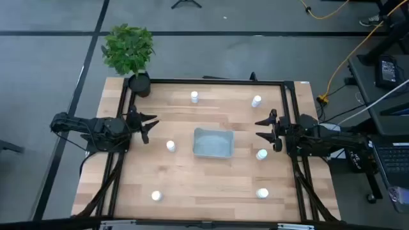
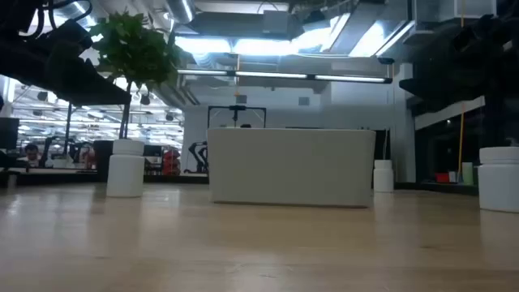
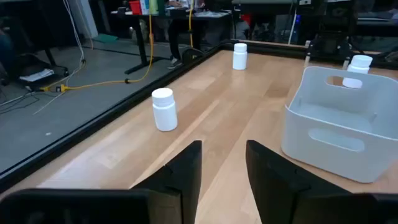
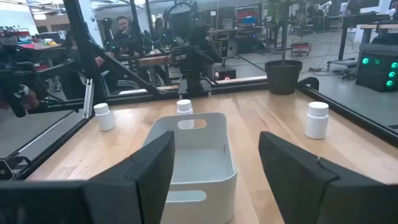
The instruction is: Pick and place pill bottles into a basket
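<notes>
Nearest you, two pill bottles point(image 1: 156, 196) stand by the front edge, one toward each corner. Mid-table, the basket point(image 1: 213, 143) sits empty, with two further bottles flanking it and two at the back edge. Left gripper point(image 1: 146, 126) and right gripper point(image 1: 264, 130) wait at the side edges, fingers part open. Bottles look light, rigid, slick: grip the body below the cap.
</notes>
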